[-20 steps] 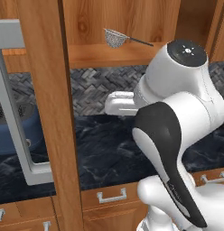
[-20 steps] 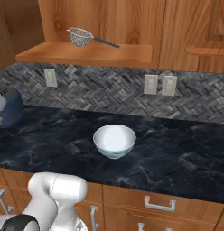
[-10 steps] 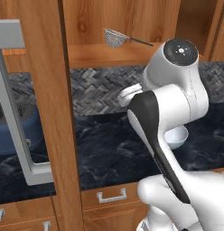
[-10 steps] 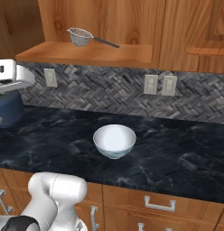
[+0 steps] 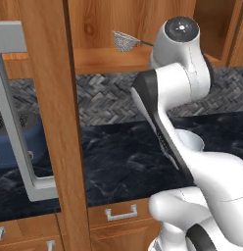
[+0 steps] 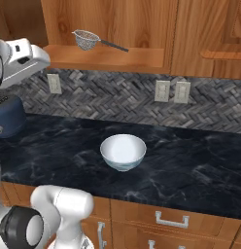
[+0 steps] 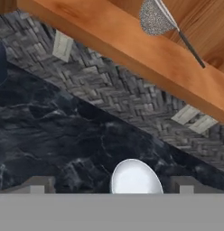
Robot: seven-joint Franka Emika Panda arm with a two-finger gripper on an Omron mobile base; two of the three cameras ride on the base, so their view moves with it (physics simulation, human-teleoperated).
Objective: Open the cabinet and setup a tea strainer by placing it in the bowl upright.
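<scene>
Black marble counter [image 6: 190,165]; herringbone backsplash [image 6: 117,99] with outlets [image 6: 182,92]; blue toaster [image 6: 8,121] at left.

Cabinet door [image 5: 50,112] swung open; shelf [image 6: 112,57] front unobstructed

From my remote station I log: tea strainer [image 6: 86,40] on the cabinet [image 6: 117,24] shelf, handle running to the right; bowl [image 6: 123,151] on the counter [image 6: 190,170] below, well apart from the strainer; wall outlets [image 6: 172,91] behind the bowl, to its right; drawers [image 6: 171,221] under the counter; open cabinet door [image 5: 50,98] at left.
</scene>
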